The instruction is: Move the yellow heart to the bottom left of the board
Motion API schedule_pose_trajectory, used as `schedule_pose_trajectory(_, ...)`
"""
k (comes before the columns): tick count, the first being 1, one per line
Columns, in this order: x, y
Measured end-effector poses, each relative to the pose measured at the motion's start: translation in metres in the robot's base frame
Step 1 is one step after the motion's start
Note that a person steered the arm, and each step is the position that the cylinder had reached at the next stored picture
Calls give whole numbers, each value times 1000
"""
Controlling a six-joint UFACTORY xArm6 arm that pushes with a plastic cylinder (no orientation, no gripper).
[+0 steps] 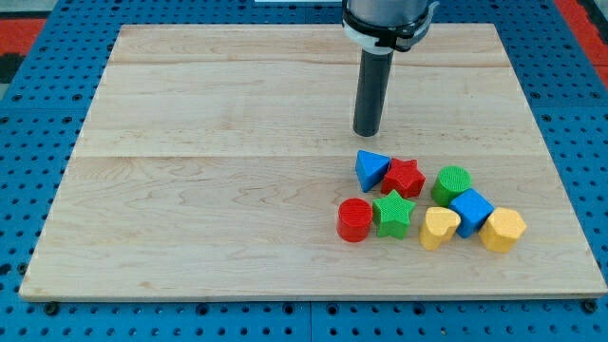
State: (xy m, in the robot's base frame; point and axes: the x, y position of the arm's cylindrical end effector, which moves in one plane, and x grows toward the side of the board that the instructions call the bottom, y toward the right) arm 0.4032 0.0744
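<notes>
The yellow heart [439,228] lies near the board's bottom right, in a cluster of blocks. It touches the blue cube [471,211] on its right and sits just right of the green star [392,213]. My tip [367,134] rests on the board above the cluster, just above the blue triangle [370,169]. It stands apart from the yellow heart, up and to the left of it.
The cluster also holds a red star [404,177], a green cylinder [452,183], a red cylinder [355,219] and a yellow hexagon-like block [503,229]. The wooden board [190,190] lies on a blue pegboard [28,114].
</notes>
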Motion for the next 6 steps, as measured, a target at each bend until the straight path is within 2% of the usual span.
schedule_pose_trajectory(1, 1, 83)
schedule_pose_trajectory(2, 57, 181)
schedule_pose_trajectory(3, 130, 192)
schedule_pose_trajectory(5, 141, 130)
schedule_pose_trajectory(6, 143, 214)
